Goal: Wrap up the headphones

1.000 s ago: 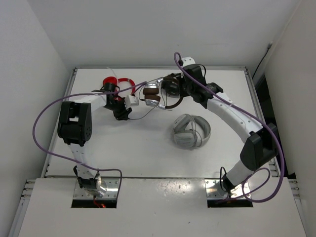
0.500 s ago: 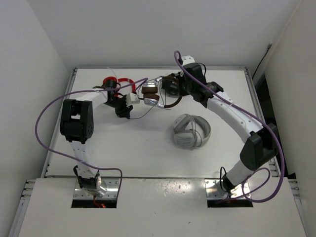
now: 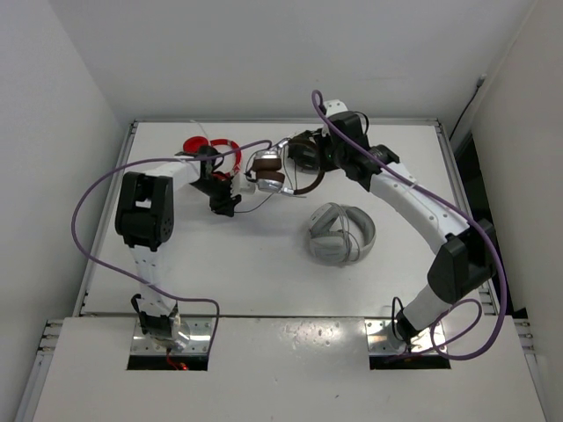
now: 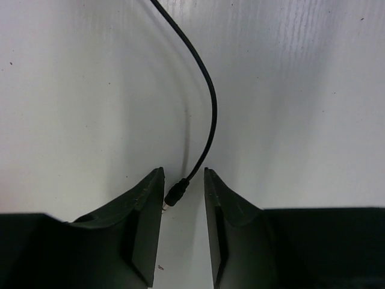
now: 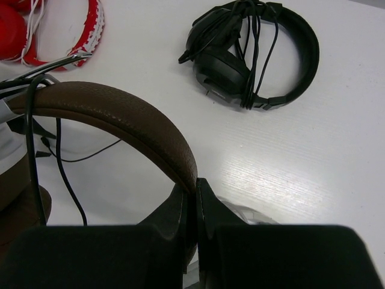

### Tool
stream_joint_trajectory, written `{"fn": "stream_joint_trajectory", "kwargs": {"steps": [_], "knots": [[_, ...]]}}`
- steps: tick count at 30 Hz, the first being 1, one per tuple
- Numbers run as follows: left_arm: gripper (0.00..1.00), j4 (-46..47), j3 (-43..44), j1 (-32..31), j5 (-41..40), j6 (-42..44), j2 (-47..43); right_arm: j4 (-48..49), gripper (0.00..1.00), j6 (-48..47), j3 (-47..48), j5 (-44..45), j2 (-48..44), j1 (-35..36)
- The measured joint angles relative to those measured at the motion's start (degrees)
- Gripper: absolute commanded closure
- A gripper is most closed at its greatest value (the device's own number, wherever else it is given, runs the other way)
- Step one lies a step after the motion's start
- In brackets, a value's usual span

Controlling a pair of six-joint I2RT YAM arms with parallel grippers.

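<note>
The headphones [image 3: 266, 167], with brown headband [image 5: 120, 117], brown pads and silver cups, are held up at the table's back centre. My right gripper [image 5: 195, 183] is shut on the headband; it also shows in the top view [image 3: 310, 160]. The thin black cable [image 4: 207, 102] runs from the cups down across the table [image 3: 259, 200] to its plug [image 4: 177, 194]. My left gripper [image 4: 183, 180] is open, pointing down at the table, with the plug lying between its fingertips, close to the left finger [image 4: 144, 205]. In the top view the left gripper [image 3: 227, 207] is left of the ear cups.
Red headphones [image 3: 211, 148] lie at the back left, just behind the left gripper. Light grey headphones [image 3: 341, 233] lie right of centre. Black headphones [image 5: 252, 54] with wound cable lie beyond the brown headband in the right wrist view.
My left arm has shifted and its gripper has come down over the cable's plug end. The right gripper and the headphones have hardly moved.
</note>
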Motion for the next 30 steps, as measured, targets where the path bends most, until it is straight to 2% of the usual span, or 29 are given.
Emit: {"fn": "stream_joint_trajectory", "kwargs": {"steps": [1,5,11,14,23,30], "knots": [[0.64,0.07,0.00,-0.11,-0.44,0.26,-0.02,0.00,1.00,0.00,0.00,-0.04,0.00,-0.07],[0.80,1.38,-0.28,-0.33,-2.10,1.11,-0.15,0.00,1.00,-0.02,0.00,-0.26,0.00,-0.26],[0.95,6.84,-5.40,-1.07,-5.90,1.55,-3.54,-0.09,1.00,0.00,0.00,-0.61,0.00,-0.37],[0.99,10.01,-8.20,-1.38,-7.85,1.90,-5.40,-0.55,1.00,0.17,0.00,-1.18,0.00,-0.61],[1.00,16.63,-14.62,1.66,-6.58,-5.16,-9.40,-1.27,1.00,5.90,0.00,-5.66,-0.24,-4.57],[1.00,17.46,-19.15,5.29,-3.08,-12.20,-12.74,-1.31,1.00,13.22,0.79,-7.85,-0.57,-8.94]]}}
